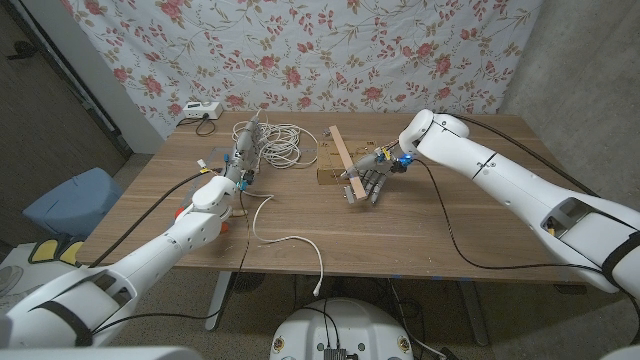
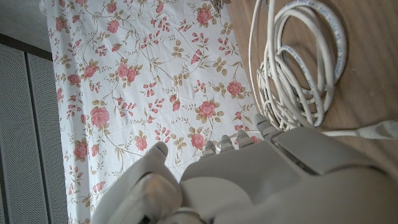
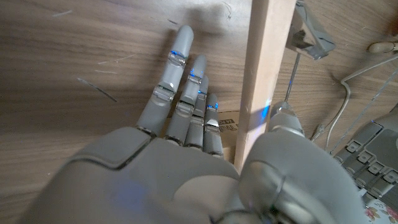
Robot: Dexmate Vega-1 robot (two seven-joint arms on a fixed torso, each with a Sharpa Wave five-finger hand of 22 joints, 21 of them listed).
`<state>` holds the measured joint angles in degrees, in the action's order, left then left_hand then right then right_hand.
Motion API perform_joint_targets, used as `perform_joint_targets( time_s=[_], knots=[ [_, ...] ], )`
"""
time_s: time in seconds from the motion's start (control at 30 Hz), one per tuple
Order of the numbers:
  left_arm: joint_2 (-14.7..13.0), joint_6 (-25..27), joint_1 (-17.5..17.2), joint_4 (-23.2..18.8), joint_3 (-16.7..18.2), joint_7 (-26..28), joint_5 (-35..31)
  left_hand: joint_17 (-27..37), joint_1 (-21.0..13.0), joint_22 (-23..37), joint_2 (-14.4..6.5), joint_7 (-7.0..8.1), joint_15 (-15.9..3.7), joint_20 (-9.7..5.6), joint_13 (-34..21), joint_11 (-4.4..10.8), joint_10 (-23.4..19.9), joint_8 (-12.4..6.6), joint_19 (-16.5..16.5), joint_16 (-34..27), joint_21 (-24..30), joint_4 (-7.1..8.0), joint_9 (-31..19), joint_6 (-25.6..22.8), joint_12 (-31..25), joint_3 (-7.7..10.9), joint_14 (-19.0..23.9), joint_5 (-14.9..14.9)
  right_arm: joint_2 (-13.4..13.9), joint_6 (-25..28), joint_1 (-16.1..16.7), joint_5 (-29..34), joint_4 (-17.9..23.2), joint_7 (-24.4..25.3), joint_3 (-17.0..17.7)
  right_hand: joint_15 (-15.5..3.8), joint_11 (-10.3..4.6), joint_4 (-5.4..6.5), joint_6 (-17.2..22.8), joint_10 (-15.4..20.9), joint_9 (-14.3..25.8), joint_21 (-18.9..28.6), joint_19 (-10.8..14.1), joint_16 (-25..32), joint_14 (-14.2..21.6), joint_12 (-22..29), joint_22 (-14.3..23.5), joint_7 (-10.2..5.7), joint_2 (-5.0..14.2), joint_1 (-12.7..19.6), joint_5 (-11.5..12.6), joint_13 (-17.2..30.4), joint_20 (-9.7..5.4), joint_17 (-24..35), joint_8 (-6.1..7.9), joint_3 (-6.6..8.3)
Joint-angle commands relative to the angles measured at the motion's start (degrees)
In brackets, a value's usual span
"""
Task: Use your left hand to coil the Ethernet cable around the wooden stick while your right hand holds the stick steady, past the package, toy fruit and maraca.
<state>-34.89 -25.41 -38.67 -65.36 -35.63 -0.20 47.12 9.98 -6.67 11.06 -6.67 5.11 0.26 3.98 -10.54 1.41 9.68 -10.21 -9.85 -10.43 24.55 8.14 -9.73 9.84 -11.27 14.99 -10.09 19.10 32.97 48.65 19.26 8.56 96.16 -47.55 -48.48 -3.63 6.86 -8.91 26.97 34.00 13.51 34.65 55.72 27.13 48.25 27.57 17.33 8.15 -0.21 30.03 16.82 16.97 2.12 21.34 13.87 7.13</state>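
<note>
The long pale wooden stick (image 1: 345, 160) lies tilted on the wooden table (image 1: 480, 235), its long axis running from the far end near the floral backdrop toward the near edge, the near end slanting slightly to the robot's right. Its lower part crosses a flat brown cardboard package (image 1: 328, 176) that lies on the table under it. The right hand (image 1: 372, 182) is at the stick's near end; in the right wrist view the stick (image 3: 264, 81) passes between the thumb on 1 side and the other fingers (image 3: 180, 87) stretched along the tabletop on the other, so the right hand (image 3: 186, 168) holds the stick in a loose clasp.

The white Ethernet cable (image 1: 275, 145) sits in a loose bundle of loops on the far left part of the table, well apart from the stick, and 1 free strand trails toward the near edge, curving to a plug end (image 1: 319, 284) hanging just over the rim. The left hand (image 1: 240, 160) reaches up to the left side of that bundle. In the left wrist view the loops (image 2: 298, 62) lie just beyond the fingertips (image 2: 261, 127) of the left hand (image 2: 249, 174); whether it grips any strand I cannot tell.
</note>
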Motion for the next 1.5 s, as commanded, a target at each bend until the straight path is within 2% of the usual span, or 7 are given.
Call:
perform_joint_targets(
  time_s=[0.03,0.27,0.47,0.53,0.87,1.37,1.5],
  knots=[
    [0.56,-0.21,0.62,1.68,0.15,-1.14,0.50,0.23,-0.86,0.11,-0.67,-0.29,0.38,0.57,-0.08,-0.33,12.89,-0.22,-6.17,-0.31,-0.13,-0.12,-0.18,11.69,-0.40,-0.13,-10.76,0.47,-0.81,4.11,-2.22,6.55,1.57,2.67,-5.83,-2.55,-2.65,-1.10,1.74,1.81,1.39,4.06,0.99,4.74,3.74,4.29,3.52,-1.85,0.74,8.53,0.87,3.15,-1.88,6.08,1.02,0.91],
    [0.65,-0.33,0.85,2.18,0.20,-1.60,0.59,0.24,-0.84,0.11,-0.67,-0.28,0.47,0.59,-0.09,-0.48,12.87,-0.23,-6.14,-0.34,-0.20,-0.10,-0.18,11.67,-0.40,-0.17,-10.63,0.47,-0.82,5.42,-1.15,9.27,3.17,6.72,-6.32,-5.86,-6.17,-0.94,6.39,4.69,4.61,11.37,-0.77,12.78,7.16,13.34,9.79,-4.78,4.95,23.61,0.34,10.58,-3.82,17.33,4.05,3.24],
    [0.72,-0.24,0.98,2.36,0.19,-1.88,0.70,0.24,-0.82,0.12,-0.67,-0.21,0.52,0.57,-0.09,-0.63,12.61,-0.24,-6.06,-0.35,-0.22,-0.08,-0.18,11.63,-0.49,-0.20,-10.54,0.47,-0.34,5.86,1.07,10.68,5.14,11.04,-5.17,-7.51,-9.10,-0.88,10.40,8.60,9.11,15.15,-0.38,18.42,12.68,21.07,8.14,-7.04,7.70,35.17,-2.64,18.74,-5.76,23.28,10.05,5.09],
    [0.75,-0.14,1.07,2.45,0.14,-2.04,0.70,0.24,-0.81,0.12,-0.67,-0.19,0.57,0.66,-0.09,-0.74,12.57,-0.24,-6.02,-0.36,-0.24,-0.06,-0.18,11.62,-0.50,-0.22,-10.51,0.47,-0.20,5.78,2.65,11.12,6.15,13.74,-4.06,-7.48,-8.97,-0.48,13.46,11.73,11.65,17.22,-0.43,19.60,12.74,24.50,7.57,-7.32,10.23,39.06,-4.26,22.63,-5.96,25.65,13.59,6.93],
    [0.60,0.22,1.52,2.17,-0.10,-2.23,0.31,0.25,-0.79,0.12,-0.68,0.04,0.56,0.72,-0.10,-0.56,12.53,-0.30,-5.98,-0.36,-0.32,-0.04,-0.18,11.44,-0.49,-0.26,-10.41,0.48,1.87,1.94,13.25,14.01,13.42,31.10,3.14,-8.24,-8.24,-0.10,14.66,13.44,15.45,22.58,-0.67,24.15,16.24,23.60,8.77,-6.11,10.71,42.87,-4.31,21.48,-6.61,32.86,17.51,9.90],
    [-1.01,1.85,2.44,-0.32,-1.32,-1.88,-2.05,0.21,-1.02,0.10,-0.67,0.43,0.66,0.65,-0.11,-0.73,12.57,-0.09,-5.96,-0.34,-0.48,-0.22,-0.19,11.96,-0.44,-0.22,-10.24,0.47,4.08,-5.27,24.67,12.82,18.06,46.20,12.62,-8.74,-13.48,8.04,7.91,9.15,19.20,25.28,-11.41,21.21,12.44,22.69,7.61,-11.63,12.06,37.87,-3.35,25.16,-8.91,36.60,17.46,12.17],
    [-3.82,2.78,2.20,-3.91,-2.49,3.24,-7.73,0.23,-7.30,0.23,1.42,0.84,0.42,0.39,-0.58,-0.04,2.92,-1.60,0.85,-2.34,1.09,-5.67,-0.30,7.74,-3.30,0.75,0.95,-1.26,4.90,-11.84,27.61,10.79,17.64,49.63,15.57,-8.80,-13.66,8.64,7.89,9.10,19.74,26.08,-12.44,21.50,12.35,23.25,7.68,-11.93,11.98,37.95,-3.03,26.53,-9.29,38.04,17.80,12.89]
  ],
)
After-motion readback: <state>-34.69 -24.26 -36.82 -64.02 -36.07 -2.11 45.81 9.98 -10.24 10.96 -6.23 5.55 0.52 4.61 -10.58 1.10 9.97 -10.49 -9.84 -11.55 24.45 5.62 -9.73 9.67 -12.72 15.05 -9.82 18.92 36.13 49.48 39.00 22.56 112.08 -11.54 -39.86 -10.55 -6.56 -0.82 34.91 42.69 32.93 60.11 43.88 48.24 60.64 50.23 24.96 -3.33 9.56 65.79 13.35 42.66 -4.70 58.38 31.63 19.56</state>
